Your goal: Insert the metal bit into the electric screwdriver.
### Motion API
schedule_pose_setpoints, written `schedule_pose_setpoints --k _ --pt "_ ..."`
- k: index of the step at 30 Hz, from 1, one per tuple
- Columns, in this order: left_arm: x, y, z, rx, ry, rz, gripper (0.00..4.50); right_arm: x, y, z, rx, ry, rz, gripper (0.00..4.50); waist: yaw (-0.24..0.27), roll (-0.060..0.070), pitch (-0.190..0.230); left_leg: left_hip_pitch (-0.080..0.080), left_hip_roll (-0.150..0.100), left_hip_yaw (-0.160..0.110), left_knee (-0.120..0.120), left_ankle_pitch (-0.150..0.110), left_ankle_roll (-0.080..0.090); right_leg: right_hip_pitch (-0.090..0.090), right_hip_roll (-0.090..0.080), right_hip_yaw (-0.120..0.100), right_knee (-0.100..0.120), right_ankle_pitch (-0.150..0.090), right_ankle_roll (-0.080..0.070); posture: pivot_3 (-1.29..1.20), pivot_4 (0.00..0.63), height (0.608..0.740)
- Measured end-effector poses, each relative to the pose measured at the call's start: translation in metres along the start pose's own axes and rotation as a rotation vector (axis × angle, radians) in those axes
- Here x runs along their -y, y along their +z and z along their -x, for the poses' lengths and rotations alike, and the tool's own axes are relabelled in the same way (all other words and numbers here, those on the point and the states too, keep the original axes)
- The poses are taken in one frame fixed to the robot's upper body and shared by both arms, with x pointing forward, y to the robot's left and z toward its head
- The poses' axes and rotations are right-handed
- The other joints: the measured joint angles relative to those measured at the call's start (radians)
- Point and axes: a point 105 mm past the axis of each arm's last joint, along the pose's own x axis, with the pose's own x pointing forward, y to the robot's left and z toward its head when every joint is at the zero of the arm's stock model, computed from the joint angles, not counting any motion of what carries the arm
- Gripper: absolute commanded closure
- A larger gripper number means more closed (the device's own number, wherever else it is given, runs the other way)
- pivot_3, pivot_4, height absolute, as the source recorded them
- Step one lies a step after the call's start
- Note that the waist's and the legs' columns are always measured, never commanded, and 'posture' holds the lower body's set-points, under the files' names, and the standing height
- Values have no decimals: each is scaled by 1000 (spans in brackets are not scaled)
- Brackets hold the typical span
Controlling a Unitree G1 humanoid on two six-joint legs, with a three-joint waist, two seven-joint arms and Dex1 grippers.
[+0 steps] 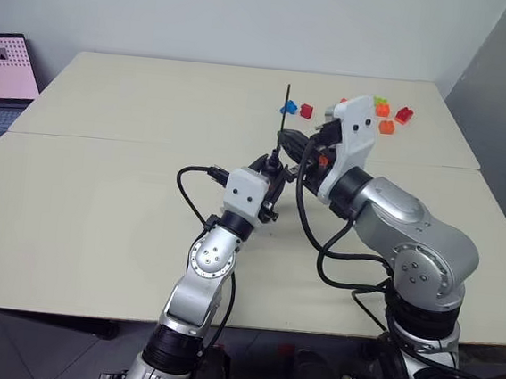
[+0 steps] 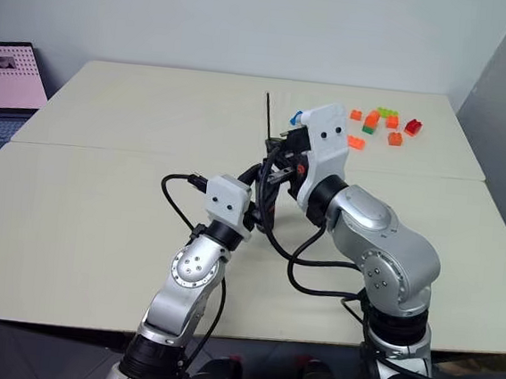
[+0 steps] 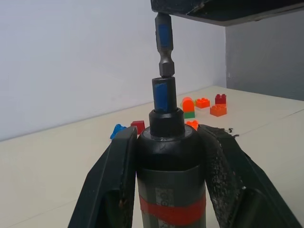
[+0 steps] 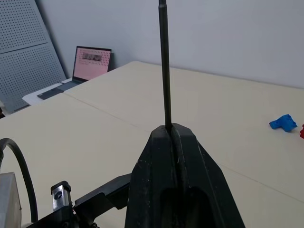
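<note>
Over the big beige table (image 1: 101, 184), the right gripper (image 4: 172, 130) hangs with its fingers pinched together on the metal bit (image 4: 164, 66), which stands upright. Beneath it, the left gripper (image 3: 166, 142) clamps the electric screwdriver (image 3: 168, 185), and the bit's lower end sits just above its socket, possibly touching.

Bench (image 1: 101, 184) viewed from head stereo pair, forward-down, overlapping; wrist views taken close along each gripper.
</note>
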Motion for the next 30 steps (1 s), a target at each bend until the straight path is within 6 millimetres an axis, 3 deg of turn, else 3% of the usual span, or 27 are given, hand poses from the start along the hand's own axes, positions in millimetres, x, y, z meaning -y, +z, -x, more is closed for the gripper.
schedule_pose_setpoints --k 30 --pt "0 -1 0 -1 -2 -3 2864 -7 -4 1 -33 -29 -62 4500 0 0 0 1 0 0 0 0 0 0 0 0 0 0 0 0 150 740"
